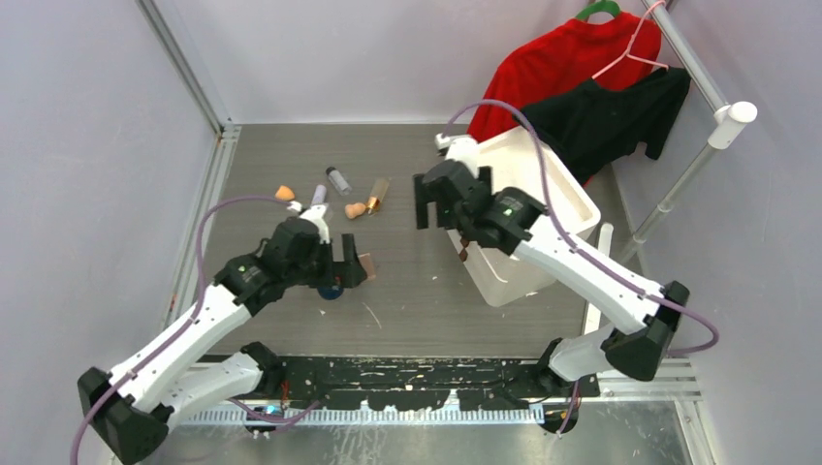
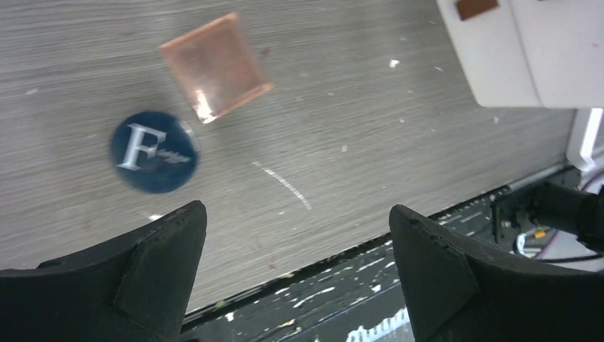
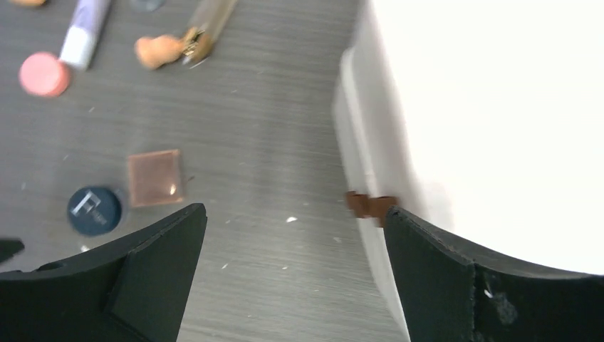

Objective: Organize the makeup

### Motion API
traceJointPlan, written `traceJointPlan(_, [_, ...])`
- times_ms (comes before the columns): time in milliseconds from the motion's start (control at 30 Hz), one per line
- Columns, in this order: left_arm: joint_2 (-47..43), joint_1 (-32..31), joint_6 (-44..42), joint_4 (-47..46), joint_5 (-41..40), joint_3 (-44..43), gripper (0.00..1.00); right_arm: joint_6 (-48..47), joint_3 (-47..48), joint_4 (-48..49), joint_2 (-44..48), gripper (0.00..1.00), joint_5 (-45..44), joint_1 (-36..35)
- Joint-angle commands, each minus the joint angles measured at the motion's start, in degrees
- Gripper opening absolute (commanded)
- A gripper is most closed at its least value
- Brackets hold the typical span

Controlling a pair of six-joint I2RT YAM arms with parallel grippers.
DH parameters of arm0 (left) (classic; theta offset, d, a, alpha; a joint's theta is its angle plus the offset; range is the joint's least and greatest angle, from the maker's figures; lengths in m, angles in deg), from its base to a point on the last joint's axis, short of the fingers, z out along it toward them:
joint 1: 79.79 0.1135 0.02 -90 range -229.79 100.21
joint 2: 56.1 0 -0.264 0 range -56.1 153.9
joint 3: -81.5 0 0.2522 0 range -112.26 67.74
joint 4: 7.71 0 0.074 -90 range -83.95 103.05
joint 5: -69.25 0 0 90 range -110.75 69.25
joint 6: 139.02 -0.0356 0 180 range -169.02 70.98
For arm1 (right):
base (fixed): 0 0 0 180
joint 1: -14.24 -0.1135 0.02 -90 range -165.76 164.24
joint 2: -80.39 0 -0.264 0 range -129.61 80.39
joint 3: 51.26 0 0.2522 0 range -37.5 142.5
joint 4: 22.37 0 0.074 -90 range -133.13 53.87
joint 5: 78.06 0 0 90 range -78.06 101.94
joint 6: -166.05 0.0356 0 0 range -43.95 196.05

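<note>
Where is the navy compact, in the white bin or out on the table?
Out. The navy compact lies flat on the table beside the square brown palette, well apart from the white bin.

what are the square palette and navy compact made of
Square palette: probably translucent brown-pink plastic, glossy; a bright glint sits at one corner. Navy compact: likely hard plastic, smooth lid with a printed silver F.

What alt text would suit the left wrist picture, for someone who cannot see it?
The left gripper hangs open above a grey table, holding nothing. Ahead of it lie a round navy compact and a square brown palette, close together; the corner of a white bin shows at upper right.
</note>
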Motion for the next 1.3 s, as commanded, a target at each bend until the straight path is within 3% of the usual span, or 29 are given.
traceJointPlan(0, [3.92, -6.71, 3.85, -10.32, -2.47, -1.10, 0.99, -1.72, 0.17, -3.78, 8.31, 1.00, -2.94, 6.77])
traceJointPlan(267, [3.18, -9.91, 3.61, -15.83, -6.24, 2.35, 0.99, -2.04, -2.43, -6.22, 15.15, 1.00, -1.86, 11.00])
traceJointPlan(533, [2.73, -9.39, -1.89, -6.94, -11.74, -1.35, 1.00, -1.67, -9.50, -0.43, 15.90, 1.00, 12.12, 14.28])
traceJointPlan(700, [4.27, -8.10, -2.99, -6.16, -9.95, -3.12, 0.99, -2.50, -8.23, 1.56, 10.68, 1.00, 24.28, 14.24])
traceJointPlan(833, [3.00, -7.16, -4.38, -5.54, -10.26, -3.75, 0.99, -2.45, -6.62, 3.76, 9.12, 1.00, 28.64, 14.31])
traceJointPlan(1067, [2.22, -0.32, -5.77, -3.78, -2.87, -3.72, 1.00, -3.83, -2.68, 2.63, 5.10, 0.97, 30.68, 13.66])
traceJointPlan(1267, [3.66, 0.31, -5.96, -8.66, 3.92, -1.78, 0.97, -3.47, -0.92, 3.08, 4.08, 0.94, 28.06, 12.31])
